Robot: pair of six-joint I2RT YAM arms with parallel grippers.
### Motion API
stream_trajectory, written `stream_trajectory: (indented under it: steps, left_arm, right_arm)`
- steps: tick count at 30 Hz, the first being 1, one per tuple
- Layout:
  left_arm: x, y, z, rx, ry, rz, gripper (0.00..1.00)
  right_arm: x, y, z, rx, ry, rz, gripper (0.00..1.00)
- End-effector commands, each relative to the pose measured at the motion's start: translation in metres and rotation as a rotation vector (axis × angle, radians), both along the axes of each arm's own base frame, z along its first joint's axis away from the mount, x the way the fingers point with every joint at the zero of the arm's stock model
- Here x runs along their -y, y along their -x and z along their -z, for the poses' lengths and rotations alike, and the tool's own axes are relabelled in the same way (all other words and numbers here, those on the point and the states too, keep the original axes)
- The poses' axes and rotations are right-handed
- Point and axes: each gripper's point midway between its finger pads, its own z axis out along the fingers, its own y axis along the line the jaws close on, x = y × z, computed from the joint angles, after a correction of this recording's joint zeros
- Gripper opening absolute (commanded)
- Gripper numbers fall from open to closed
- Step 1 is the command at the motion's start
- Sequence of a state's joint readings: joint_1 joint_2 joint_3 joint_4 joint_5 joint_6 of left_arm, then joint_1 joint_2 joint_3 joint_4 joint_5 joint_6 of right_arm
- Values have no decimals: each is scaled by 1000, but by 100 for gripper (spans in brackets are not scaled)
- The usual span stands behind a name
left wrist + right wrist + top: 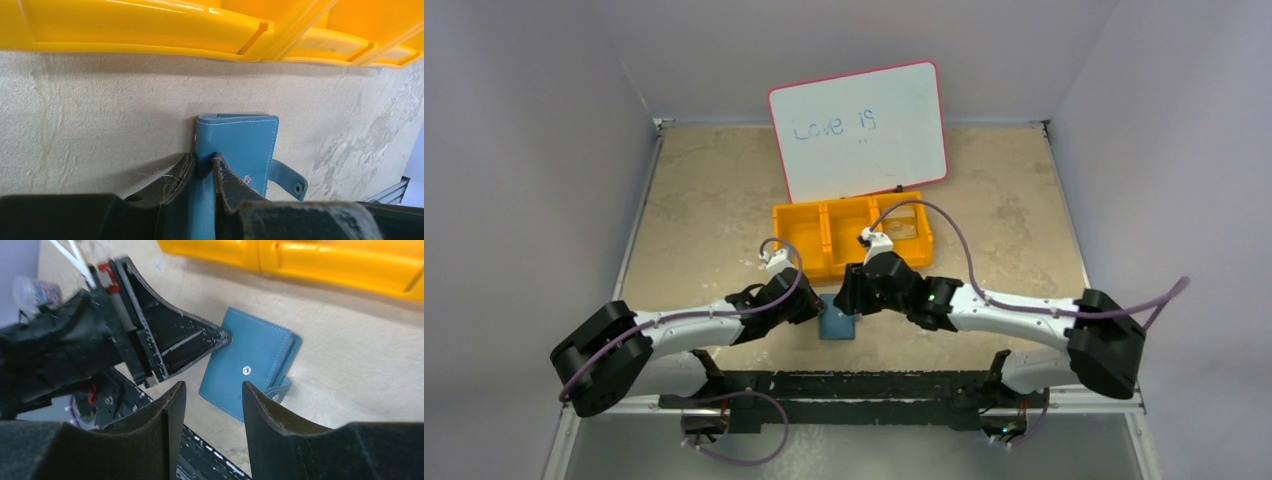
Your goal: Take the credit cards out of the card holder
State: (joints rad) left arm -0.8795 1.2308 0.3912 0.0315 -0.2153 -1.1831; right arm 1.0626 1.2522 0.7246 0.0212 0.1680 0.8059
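So, the closed card holder is being pinched along its left edge by the left gripper, flat on the table beside the orange bin; the right gripper, jaws apart, is being held just above its free side.

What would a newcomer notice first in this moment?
The bright orange bin mid-table, with a pink-rimmed whiteboard reading "Love is" behind it. Nearer the arms, the left gripper pinches an edge of the folded teal card holder, while the right gripper hangs open above it.
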Motion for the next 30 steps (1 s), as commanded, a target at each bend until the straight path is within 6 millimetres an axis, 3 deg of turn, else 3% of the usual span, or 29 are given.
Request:
stream_trajectory:
  steps: [1, 10, 16, 30]
  left_arm:
    - [0, 4, 0, -10, -30, 33, 13]
    - [-2, 5, 0, -7, -31, 30, 13]
    - [-2, 4, 0, -7, -31, 30, 14]
    - [2, 3, -4, -4, -25, 42, 14]
  right_arm:
    - [-35, 4, -6, -23, -74, -107, 47]
    - [-10, -9, 46, -131, 59, 46, 46]
    - [3, -2, 63, -173, 85, 71, 45]
    - [-16, -5, 54, -212, -118, -27, 46]
